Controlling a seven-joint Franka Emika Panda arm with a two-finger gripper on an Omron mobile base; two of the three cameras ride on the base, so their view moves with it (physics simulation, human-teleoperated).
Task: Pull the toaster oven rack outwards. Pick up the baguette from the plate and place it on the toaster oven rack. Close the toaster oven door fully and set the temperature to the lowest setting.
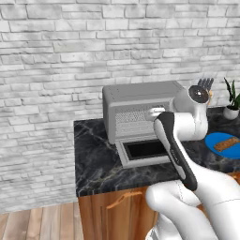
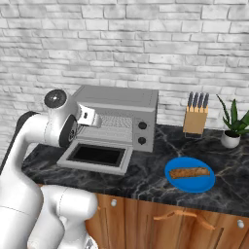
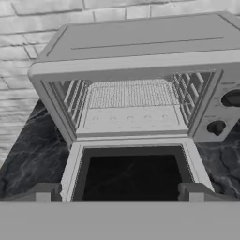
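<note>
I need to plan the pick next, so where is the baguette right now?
The baguette lies on the blue plate on the counter, to the right of the toaster oven and in front of the knife block.

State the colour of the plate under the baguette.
Bright blue plate, clearest in the right base view.

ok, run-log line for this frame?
gripper: open, empty | toaster oven door: down | toaster oven rack: inside | baguette: on plate

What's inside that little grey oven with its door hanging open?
Inside the toaster oven sits a silvery wire rack above the bare cavity floor, with ribbed side walls. No food is in it. Its rearmost corners are too dim to judge.
</note>
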